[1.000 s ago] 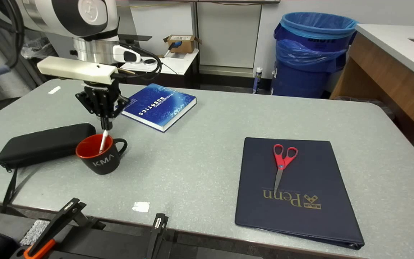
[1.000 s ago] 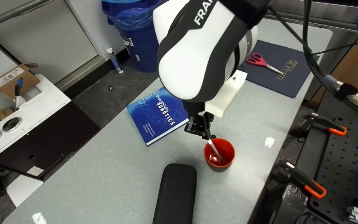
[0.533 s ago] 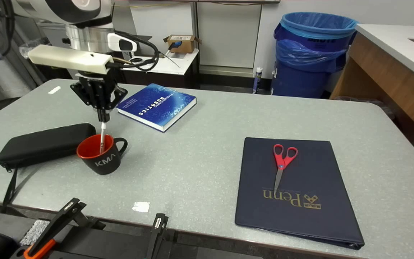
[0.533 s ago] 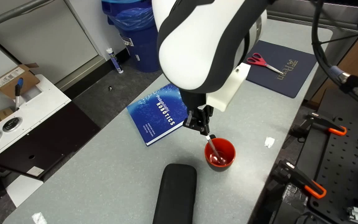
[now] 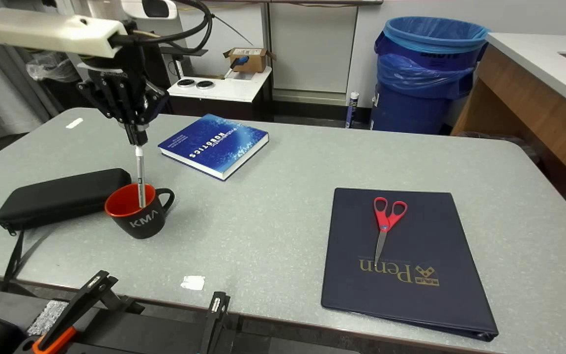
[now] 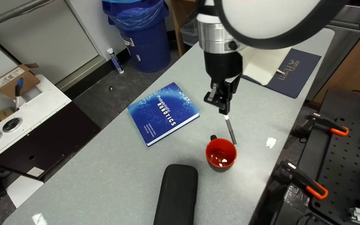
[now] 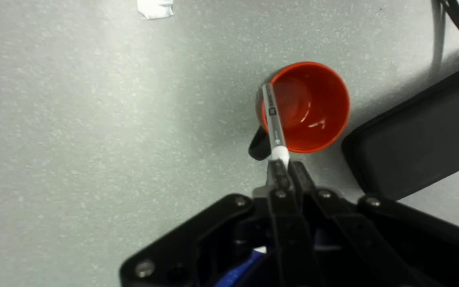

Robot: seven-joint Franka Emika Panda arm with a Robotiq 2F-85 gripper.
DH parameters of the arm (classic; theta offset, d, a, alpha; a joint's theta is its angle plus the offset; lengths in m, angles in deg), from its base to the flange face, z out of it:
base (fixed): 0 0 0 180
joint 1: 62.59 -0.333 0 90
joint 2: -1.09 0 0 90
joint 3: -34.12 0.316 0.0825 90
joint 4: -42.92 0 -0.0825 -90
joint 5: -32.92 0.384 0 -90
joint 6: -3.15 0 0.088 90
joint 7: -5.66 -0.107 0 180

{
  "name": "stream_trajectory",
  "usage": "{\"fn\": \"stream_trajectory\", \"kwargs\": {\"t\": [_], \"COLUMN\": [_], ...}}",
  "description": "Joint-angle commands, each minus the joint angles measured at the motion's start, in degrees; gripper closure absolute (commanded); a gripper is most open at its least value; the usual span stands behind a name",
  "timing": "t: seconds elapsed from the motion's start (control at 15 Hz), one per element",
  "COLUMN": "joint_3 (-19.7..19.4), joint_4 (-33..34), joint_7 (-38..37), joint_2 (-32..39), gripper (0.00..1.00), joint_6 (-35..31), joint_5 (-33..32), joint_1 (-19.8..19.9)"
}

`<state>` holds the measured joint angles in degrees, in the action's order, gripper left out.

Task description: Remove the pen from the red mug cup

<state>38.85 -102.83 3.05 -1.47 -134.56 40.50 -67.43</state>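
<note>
The black tool (image 5: 137,139) points down over the table (image 5: 283,206), its jaws brought together with only the thickness of the pen (image 6: 230,130) between them. They grip the pen by its white upper end; the grey barrel below hangs close to upright, slightly tilted. The lower end of the pen appears against the interior of the red mug cup (image 6: 220,152) in one exterior view and just outside the rim in the other; whether it touches the rim cannot be told. In the wrist view the barrel crosses the rim on the handle side. The mug stands upright, dark outside and lettered KMA. A long black case (image 5: 67,196) lies just beside it, apart. Nearby, a blue book (image 5: 214,146) titled Probabilistic Robotics lies flat. Well apart from these, red-handled scissors (image 5: 384,228) rest on a dark folder (image 5: 430,221) marked Penn. Beyond the table stands a blue bin (image 5: 410,105).
</note>
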Motion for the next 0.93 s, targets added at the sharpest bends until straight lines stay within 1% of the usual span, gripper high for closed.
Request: {"fn": "stream_trajectory", "kwargs": {"t": [0.0, 0.13, 0.27, 0.33, 0.4, 0.47, 0.53, 0.67, 0.87], "joint_3": [-2.0, -2.4, -2.8, -3.2, -3.6, -4.0, -4.6, -5.9, -7.1], "joint_4": [-5.3, -5.0, -2.3, -0.6, 0.5, 1.9, 3.7, 7.9, 14.7], "joint_7": [-5.8, -11.0, -15.0, -16.0, -16.3, -18.2, -17.7, -20.4, -21.0], "joint_2": [-6.7, -5.2, 0.2, 3.6, 5.7, 8.2, 11.0, 17.0, 25.5], "gripper": [0.99, 0.99, 0.99, 0.99, 0.99, 0.99, 0.99, 0.99, 0.99], "joint_6": [2.6, 3.8, 3.2, 1.9, 1.1, -0.4, -1.5, -4.1, -4.7], "joint_5": [-5.2, -10.2, -14.2, -15.1, -15.5, -16.5, -15.7, -16.3, -14.6], "joint_1": [2.6, 4.6, 6.1, 6.5, 6.6, 6.7, 6.4, 5.6, 3.9]}}
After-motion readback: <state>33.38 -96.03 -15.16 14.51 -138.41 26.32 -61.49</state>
